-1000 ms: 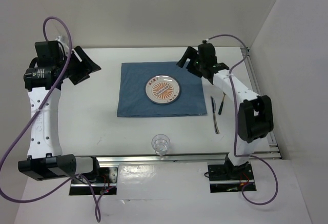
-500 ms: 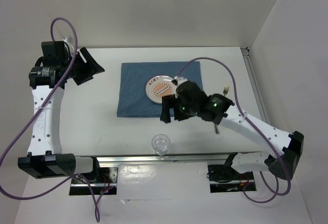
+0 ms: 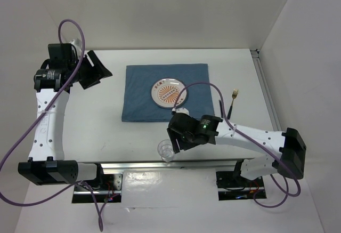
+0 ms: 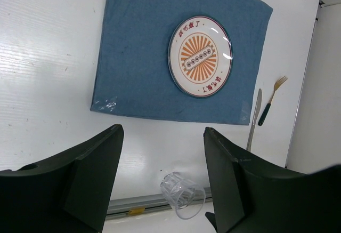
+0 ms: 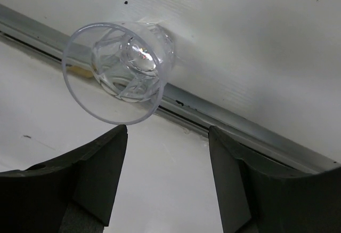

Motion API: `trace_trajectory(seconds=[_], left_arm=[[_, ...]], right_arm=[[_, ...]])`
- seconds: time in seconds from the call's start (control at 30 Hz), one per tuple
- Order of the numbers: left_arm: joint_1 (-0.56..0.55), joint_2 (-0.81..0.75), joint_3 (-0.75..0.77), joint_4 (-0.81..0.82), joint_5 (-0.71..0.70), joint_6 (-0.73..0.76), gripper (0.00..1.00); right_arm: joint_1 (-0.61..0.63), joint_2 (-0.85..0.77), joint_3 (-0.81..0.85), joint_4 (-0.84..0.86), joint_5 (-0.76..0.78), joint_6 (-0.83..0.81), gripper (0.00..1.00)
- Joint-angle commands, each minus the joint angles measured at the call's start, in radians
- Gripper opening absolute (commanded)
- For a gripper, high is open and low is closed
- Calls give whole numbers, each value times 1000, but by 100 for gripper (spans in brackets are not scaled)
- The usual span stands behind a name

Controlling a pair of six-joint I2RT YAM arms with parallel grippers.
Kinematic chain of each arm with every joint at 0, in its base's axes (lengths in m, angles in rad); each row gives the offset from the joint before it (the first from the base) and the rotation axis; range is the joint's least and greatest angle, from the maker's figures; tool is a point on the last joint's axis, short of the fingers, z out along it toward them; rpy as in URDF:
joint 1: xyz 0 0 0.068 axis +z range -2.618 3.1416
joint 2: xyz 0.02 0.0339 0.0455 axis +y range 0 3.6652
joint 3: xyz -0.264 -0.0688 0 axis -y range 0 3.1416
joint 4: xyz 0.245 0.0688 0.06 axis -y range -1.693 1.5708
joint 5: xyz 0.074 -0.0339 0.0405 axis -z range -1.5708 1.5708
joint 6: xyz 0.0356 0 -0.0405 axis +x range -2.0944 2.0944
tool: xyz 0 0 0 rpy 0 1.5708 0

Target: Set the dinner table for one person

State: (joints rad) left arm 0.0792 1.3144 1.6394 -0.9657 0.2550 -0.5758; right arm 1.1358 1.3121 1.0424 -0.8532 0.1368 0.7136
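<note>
The white dinner table [image 3: 106, 115] holds a blue placemat [image 3: 141, 94] with a round orange-patterned plate [image 3: 169, 92] on it. A knife [image 4: 252, 123] and a black-handled fork [image 3: 233, 97] lie right of the mat. A clear glass [image 3: 167, 151] stands upright at the table's near edge. My right gripper [image 3: 177, 137] is open and empty, just right of the glass and not touching it. In the right wrist view the glass [image 5: 120, 70] sits ahead of the open gripper [image 5: 166, 131]. My left gripper [image 3: 96, 69] is open and empty, high over the far left.
A metal rail [image 3: 213, 163] runs along the near table edge right behind the glass, and it also shows in the right wrist view [image 5: 240, 129]. White walls enclose the table at the back and sides. The right arm's purple cable [image 3: 213, 91] loops over the mat's right edge.
My right arm has swung from the far right of the mat across it and down to the near edge beside the glass. The left gripper has shifted slightly right.
</note>
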Motion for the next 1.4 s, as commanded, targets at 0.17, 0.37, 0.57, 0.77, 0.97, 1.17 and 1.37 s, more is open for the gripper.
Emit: trace_trajectory(seconds=[0.17,0.37,0.57,0.77,0.97,1.17,1.37], left_arm=[[-2,-23,-9,19,-8,19,75],[-2,-32,-9,19,-8,19,75],[-2,-32,-29,19,1,19,75],[-2,-32,-61,41,1,19,75],[-2,-32,-81,59,10,10,75],[-2,-23,-90,68,10,10,75],[-2,-3,-90,59,-2,28,75]], right_arm=[[5,94,-12,140,40,23,67],[-5,163,-12,180,63,23,52],[-5,162,31,157,112,43,0],[-138,211,278,1,155,21,0],[-477,355,609,-60,129,-147,0],[-695,547,844,-21,83,-221,0],[-823,779,1074,-30,83,-221,0]])
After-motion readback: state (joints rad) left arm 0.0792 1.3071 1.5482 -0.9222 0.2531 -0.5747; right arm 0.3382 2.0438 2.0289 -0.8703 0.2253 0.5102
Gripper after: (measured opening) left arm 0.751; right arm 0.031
